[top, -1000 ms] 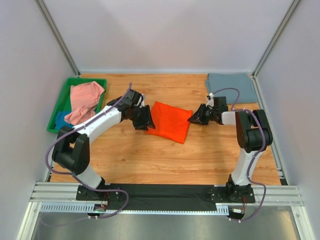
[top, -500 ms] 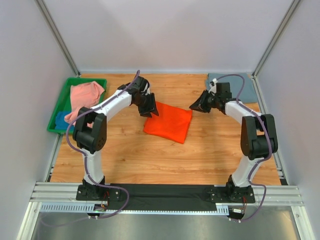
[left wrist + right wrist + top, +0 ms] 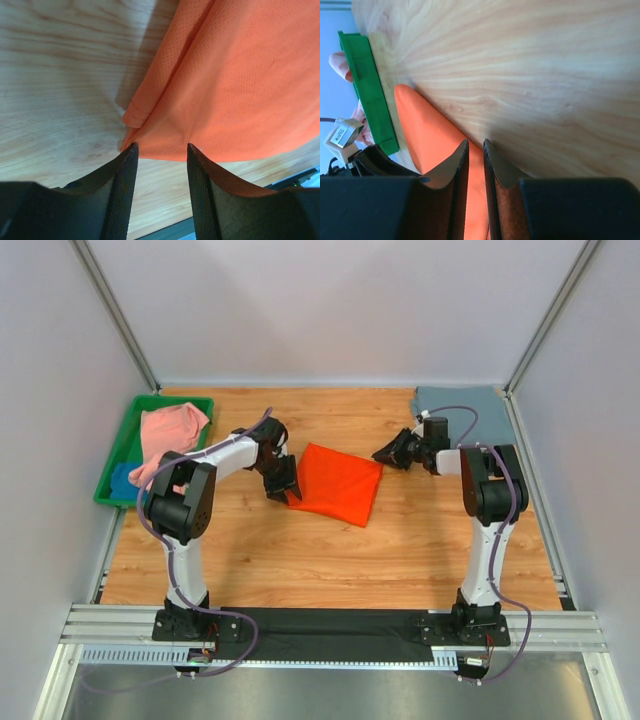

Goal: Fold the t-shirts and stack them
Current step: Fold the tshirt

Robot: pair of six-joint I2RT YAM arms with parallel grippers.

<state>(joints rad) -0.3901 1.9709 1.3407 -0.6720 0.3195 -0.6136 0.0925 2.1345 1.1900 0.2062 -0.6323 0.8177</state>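
The bright orange t-shirt (image 3: 335, 483) lies folded in a flat square mid-table. My left gripper (image 3: 285, 490) sits at its near-left corner, jaws open, tips just short of the cloth's edge (image 3: 161, 146); the orange t-shirt (image 3: 240, 75) fills that view. My right gripper (image 3: 380, 454) lies low at the shirt's far-right corner, jaws almost together (image 3: 476, 141) with the orange t-shirt (image 3: 427, 130) in the slit. The slate grey-blue t-shirt (image 3: 462, 402) lies folded at the far right corner. The salmon pink t-shirt (image 3: 170, 432) is crumpled over the blue t-shirt (image 3: 122, 480).
The pink and blue shirts rest in a green plastic tray (image 3: 175, 400) at the far left of the table; the tray (image 3: 370, 90) also shows in the right wrist view. White walls with metal posts enclose the table on three sides.
The orange shirt is still lying flat. My left gripper came down at its near-left corner. My right gripper stayed low at the far-right corner.
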